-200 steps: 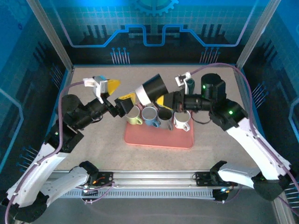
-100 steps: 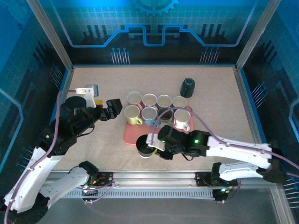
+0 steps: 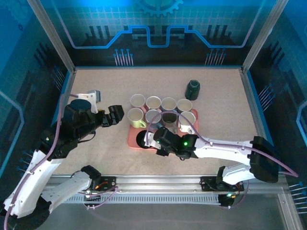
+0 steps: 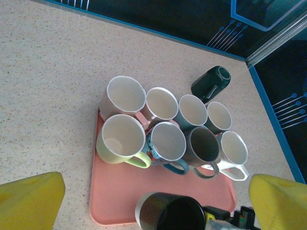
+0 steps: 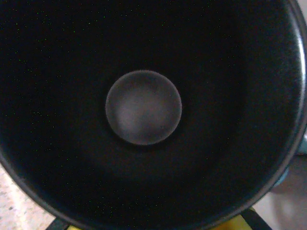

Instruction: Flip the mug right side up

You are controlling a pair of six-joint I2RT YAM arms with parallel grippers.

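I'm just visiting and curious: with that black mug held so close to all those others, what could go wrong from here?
The black mug is near the pink tray's front edge; if it is set down on the lip, it might tip. The right end effector seems to grip its rim close to the grey mug, so pulling away could knock that neighbour.

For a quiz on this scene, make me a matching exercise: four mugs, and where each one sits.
Mugs:
1 black mug
2 dark green mug
3 lime mug
4 white mug

Places:
A left end of the near row of the cluster
B on the bare table, off the tray
C alone at the tray's near edge
D right end of the near row of the cluster

Pairs: 1-C, 2-B, 3-A, 4-D
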